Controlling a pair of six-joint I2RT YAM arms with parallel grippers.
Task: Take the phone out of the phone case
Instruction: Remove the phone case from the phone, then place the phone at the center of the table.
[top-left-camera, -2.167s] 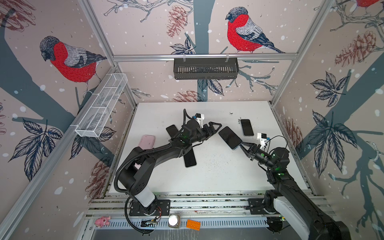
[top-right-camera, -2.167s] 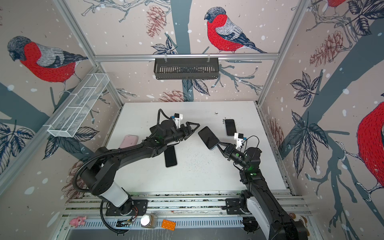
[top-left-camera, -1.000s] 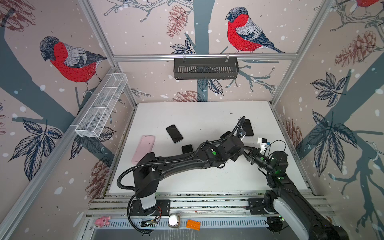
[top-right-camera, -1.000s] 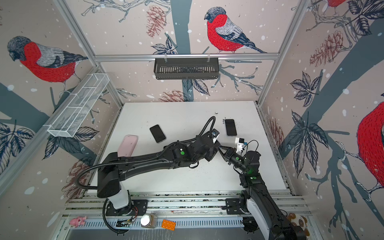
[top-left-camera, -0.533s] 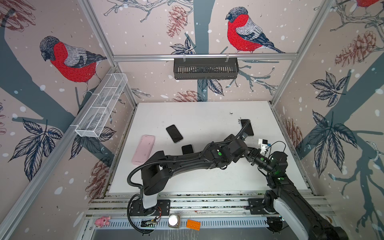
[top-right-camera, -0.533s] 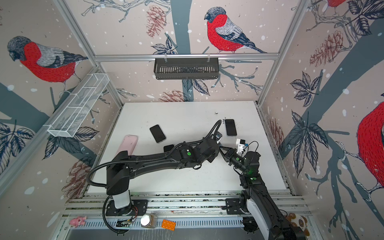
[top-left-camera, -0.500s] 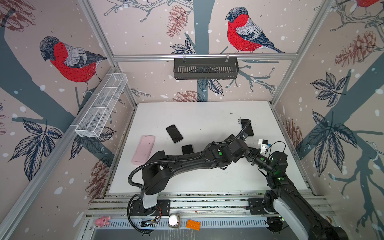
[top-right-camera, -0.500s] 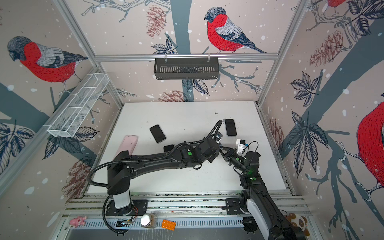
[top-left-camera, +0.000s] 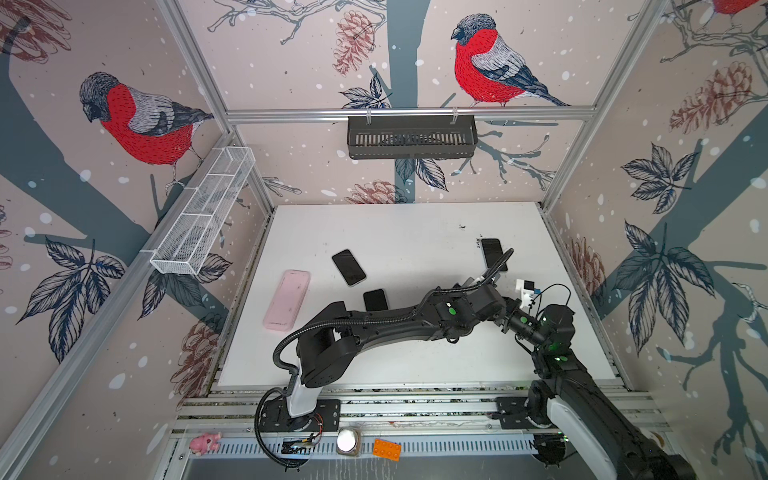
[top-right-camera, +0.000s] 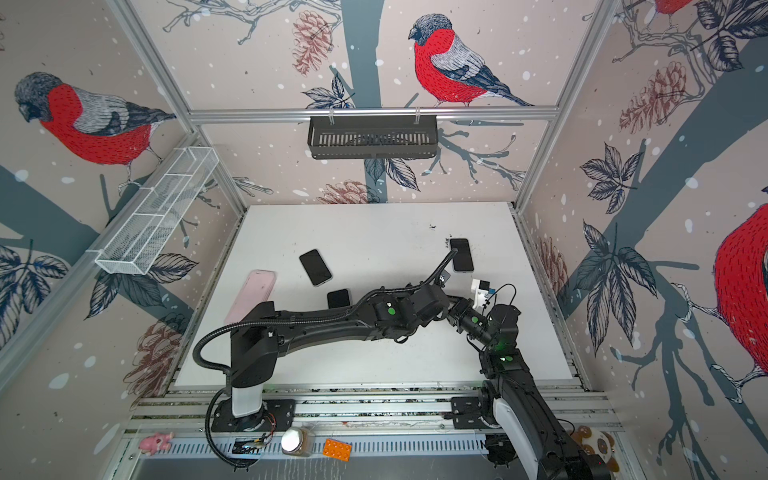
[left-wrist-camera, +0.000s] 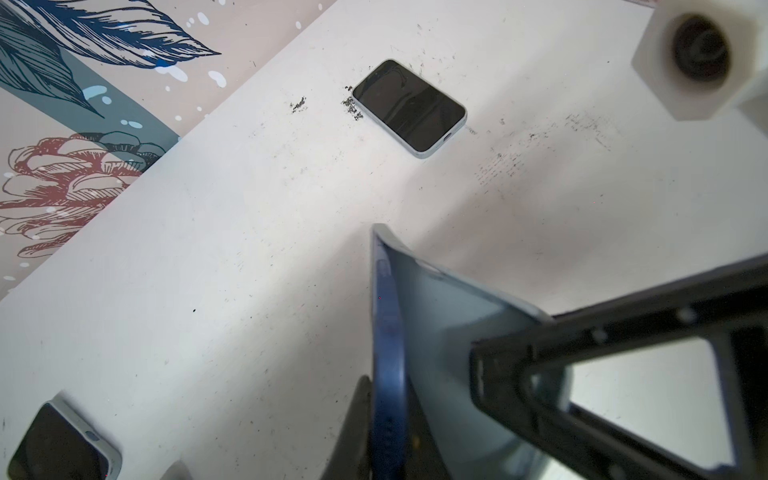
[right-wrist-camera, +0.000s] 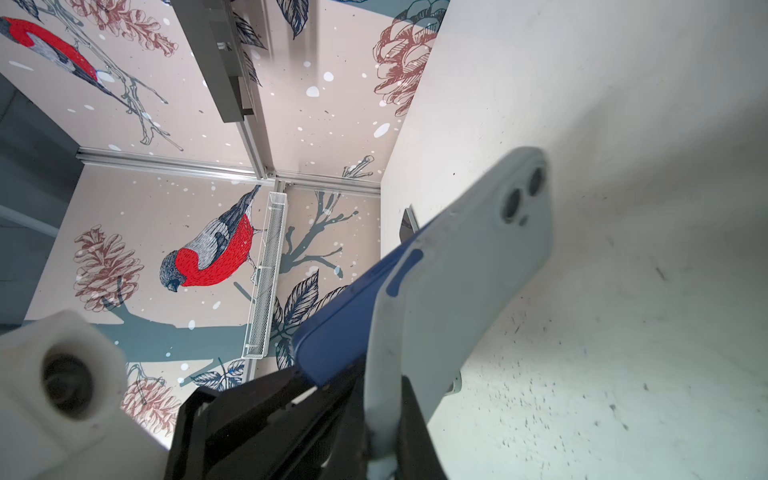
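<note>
Blue phone (right-wrist-camera: 345, 320) half out of case (right-wrist-camera: 478, 257)

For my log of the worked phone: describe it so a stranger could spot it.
On the right side of the white table, the left gripper and right gripper meet. The phone held between them is the only one lifted, its blue edge partly out of a pale grey-blue case; the other phones lie flat, screens up.

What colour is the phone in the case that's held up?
The phone is dark blue, its case pale blue-grey; shows best in the right wrist view.
</note>
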